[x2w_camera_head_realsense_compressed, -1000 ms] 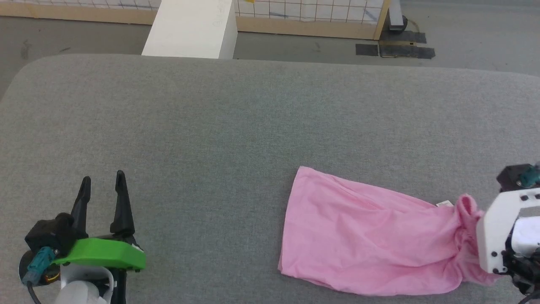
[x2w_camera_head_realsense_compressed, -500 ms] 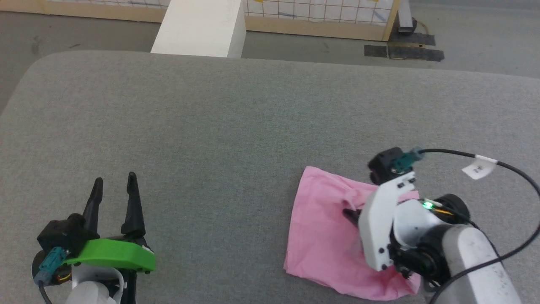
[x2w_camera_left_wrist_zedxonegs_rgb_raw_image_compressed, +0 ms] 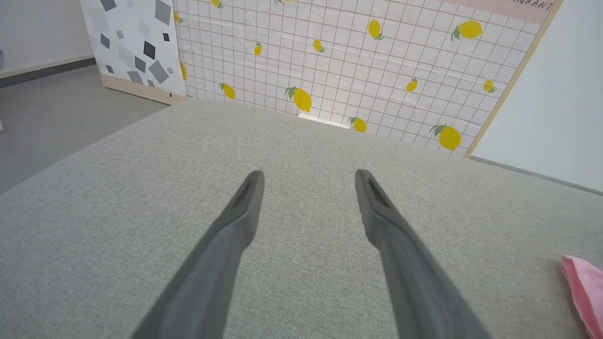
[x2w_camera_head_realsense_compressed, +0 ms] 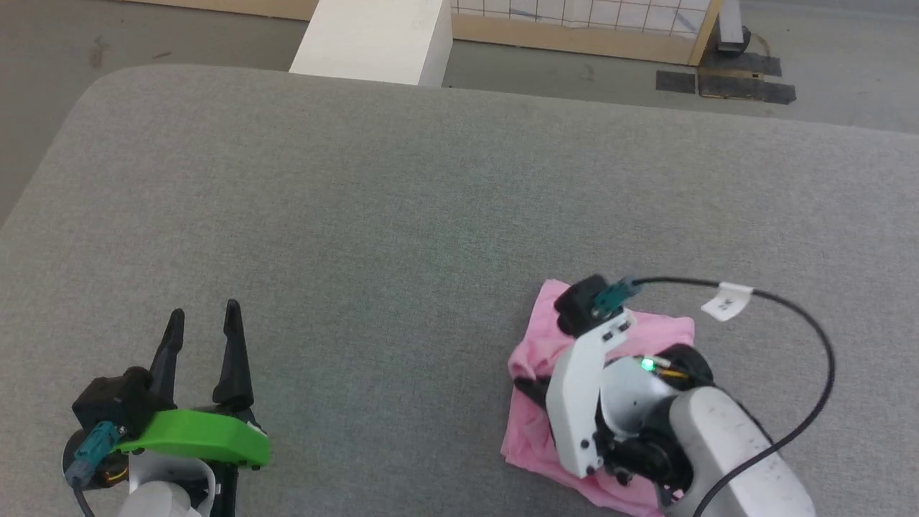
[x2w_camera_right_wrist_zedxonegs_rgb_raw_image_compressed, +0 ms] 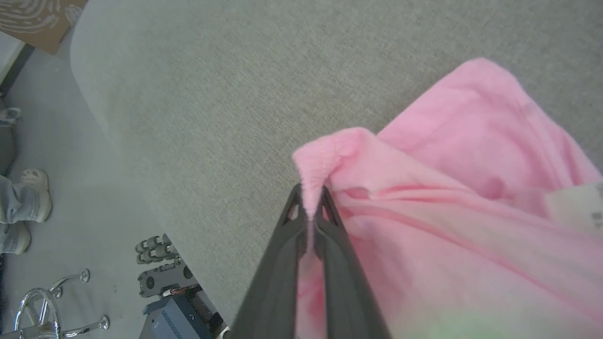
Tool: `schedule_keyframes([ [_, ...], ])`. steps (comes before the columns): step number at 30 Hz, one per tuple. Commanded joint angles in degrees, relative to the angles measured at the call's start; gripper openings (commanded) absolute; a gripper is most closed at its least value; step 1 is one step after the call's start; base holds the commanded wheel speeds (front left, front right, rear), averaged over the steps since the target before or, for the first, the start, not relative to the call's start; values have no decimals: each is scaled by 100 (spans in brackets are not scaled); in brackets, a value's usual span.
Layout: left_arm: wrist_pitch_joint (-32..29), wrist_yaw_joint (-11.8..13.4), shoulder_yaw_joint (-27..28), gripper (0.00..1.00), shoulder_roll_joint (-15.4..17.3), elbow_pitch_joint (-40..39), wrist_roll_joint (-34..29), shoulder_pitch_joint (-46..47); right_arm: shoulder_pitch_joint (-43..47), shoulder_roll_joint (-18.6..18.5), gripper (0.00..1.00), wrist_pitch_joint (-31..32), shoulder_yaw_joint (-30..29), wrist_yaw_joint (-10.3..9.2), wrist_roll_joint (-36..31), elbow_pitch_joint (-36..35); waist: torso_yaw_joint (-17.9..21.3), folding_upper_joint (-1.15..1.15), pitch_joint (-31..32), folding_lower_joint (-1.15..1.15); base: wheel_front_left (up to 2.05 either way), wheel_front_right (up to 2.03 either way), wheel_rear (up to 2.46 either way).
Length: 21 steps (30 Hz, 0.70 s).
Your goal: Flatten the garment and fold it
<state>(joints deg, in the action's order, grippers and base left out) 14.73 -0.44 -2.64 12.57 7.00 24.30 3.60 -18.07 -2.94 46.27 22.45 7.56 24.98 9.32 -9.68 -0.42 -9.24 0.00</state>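
1. Position of the garment (x2w_camera_head_realsense_compressed: 668, 334): it lies on the near right part of the grey table (x2w_camera_head_realsense_compressed: 359, 215), bunched and wrinkled, with the right arm partly covering it.
2. The right gripper (x2w_camera_right_wrist_zedxonegs_rgb_raw_image_compressed: 308, 202) is closed tight on an edge of the garment. A pinch of pink cloth stands up between its two fingertips and pokes out above them.
3. In the right wrist view the held edge is raised above the table, and the rest of the cloth slopes away to the right. A small white label (x2w_camera_right_wrist_zedxonegs_rgb_raw_image_compressed: 572, 207) shows at that side.
4. The left gripper (x2w_camera_head_realsense_compressed: 203, 312) sits over the near left of the table, well apart from the garment. Its fingers are spread wide and hold nothing.
5. A black cable (x2w_camera_head_realsense_compressed: 811, 337) with a white tag loops from the right wrist over the table.
6. A white block (x2w_camera_head_realsense_compressed: 373, 36) stands beyond the table's far edge.
7. In the right wrist view a person's shoe (x2w_camera_right_wrist_zedxonegs_rgb_raw_image_compressed: 35, 188) is on the floor beside the table.
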Motion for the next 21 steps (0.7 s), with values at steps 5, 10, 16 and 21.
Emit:
schedule_keyframes([
  [5,23,-50,9,100,-33,62,106,89,-165,5,100,-375,215,-8,-53,484,18,42,-38,0,0,0,0],
  [10,24,-57,58,100,-3,100,111,66,-333,5,100,-685,394,-8,103,249,157,42,46,0,0,0,0],
  [16,25,-77,85,100,15,113,107,57,-305,6,100,-989,-104,-8,-442,-565,361,42,148,0,0,0,0],
  [21,26,-106,83,100,7,81,82,68,340,6,100,-817,-1061,-8,-1223,-1213,462,42,156,0,0,0,0],
])
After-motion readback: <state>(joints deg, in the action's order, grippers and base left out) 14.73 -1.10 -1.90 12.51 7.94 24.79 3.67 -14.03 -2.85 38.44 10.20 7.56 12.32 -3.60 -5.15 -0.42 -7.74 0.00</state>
